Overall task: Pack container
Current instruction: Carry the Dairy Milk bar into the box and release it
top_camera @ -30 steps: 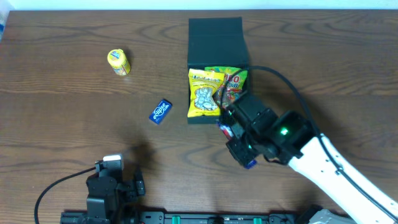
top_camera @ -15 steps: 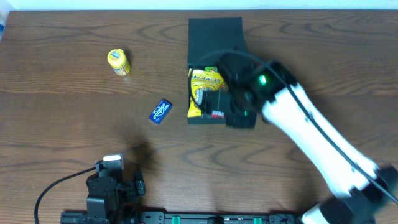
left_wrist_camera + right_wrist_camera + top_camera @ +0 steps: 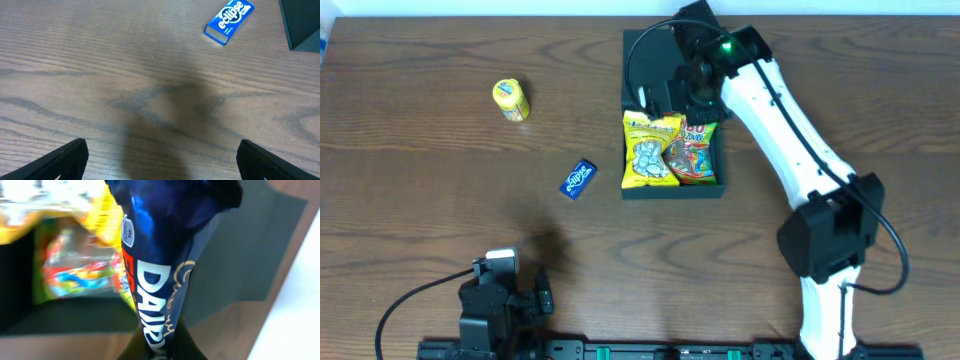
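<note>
The container is a dark square box with its flap lid open at the back. It holds a yellow packet and a red-and-yellow candy packet. My right gripper hangs over the box's back edge and lid, shut on a dark blue Dairy Milk bar. The bar fills the right wrist view, with the packets blurred behind it. The right gripper's point in that view is at the bar's lower end. My left gripper is open and empty over bare table near the front edge.
A blue Eclipse gum pack lies left of the box and shows in the left wrist view. A yellow round tub lies at the far left. The box's corner shows at the left wrist view's top right.
My right arm has swung from the front right of the box across it to its back edge, carrying the bar. The left arm has not moved.
</note>
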`<state>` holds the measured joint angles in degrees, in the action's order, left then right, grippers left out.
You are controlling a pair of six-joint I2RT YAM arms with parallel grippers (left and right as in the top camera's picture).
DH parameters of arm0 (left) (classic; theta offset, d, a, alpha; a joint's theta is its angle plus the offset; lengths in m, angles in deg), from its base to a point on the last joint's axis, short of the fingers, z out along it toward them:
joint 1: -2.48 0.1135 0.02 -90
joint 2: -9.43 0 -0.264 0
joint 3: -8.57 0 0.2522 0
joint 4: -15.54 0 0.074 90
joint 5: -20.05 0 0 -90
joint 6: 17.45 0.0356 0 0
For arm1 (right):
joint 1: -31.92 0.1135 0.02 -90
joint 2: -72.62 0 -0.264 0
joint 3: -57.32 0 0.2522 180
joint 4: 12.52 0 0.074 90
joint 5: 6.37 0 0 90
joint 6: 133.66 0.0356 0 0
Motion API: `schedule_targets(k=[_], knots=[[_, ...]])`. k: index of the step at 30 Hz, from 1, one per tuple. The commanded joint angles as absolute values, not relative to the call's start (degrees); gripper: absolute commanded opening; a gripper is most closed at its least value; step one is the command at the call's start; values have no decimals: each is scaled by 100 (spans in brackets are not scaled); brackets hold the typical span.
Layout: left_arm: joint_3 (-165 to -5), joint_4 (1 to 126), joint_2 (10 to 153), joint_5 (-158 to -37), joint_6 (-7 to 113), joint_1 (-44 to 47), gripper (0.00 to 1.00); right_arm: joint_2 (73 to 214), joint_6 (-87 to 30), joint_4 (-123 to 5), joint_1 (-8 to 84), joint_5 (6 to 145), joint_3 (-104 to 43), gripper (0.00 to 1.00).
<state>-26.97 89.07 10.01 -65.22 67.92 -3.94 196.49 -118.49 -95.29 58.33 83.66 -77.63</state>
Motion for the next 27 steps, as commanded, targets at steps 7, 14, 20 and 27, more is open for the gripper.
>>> schedule_targets(k=[7, 14, 20, 27], knots=[[-2538, 9165, 964, -6509, 6679, -354, 96, 20119, -11991, -9332, 5818, 8362, -7903, 1], [-2538, 9165, 964, -6509, 6679, -354, 96, 20388, -11488, -9335, 5836, 8364, -7903, 1], [-2538, 9165, 964, -6509, 6679, -354, 96, 20570, -11145, -9256, 5857, 8364, -7903, 1], [-2538, 9165, 964, -6509, 6679, -354, 95, 20613, -10564, -8987, 5899, 8360, -7903, 1]])
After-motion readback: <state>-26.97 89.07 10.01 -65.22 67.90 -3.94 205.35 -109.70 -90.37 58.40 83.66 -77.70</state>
